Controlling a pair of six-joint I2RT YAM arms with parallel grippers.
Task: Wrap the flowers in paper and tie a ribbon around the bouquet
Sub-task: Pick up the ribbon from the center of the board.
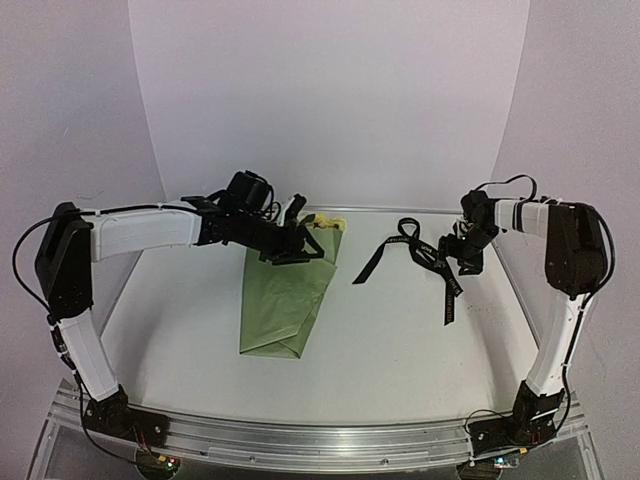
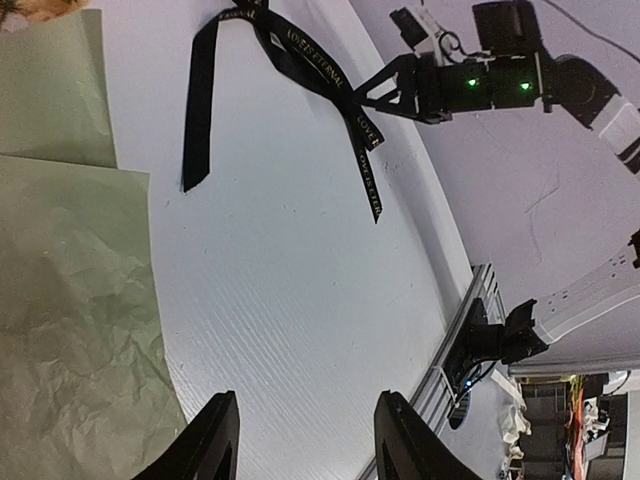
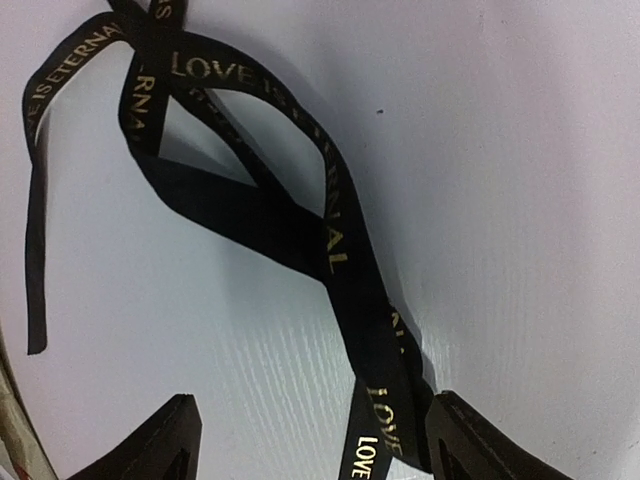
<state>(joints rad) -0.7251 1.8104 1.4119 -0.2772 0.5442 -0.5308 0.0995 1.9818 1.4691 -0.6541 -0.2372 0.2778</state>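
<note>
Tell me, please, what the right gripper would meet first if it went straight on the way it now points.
Most likely the ribbon: a black strand lies on the table just ahead of the right gripper, between its open fingers. Depth is hard to judge; the table comes right after.

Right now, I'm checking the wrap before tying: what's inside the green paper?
Pale yellow blossoms show at the far, wide end of the paper. Whatever lies further down inside is covered by the folded paper, so it cannot be seen from any view.
</note>
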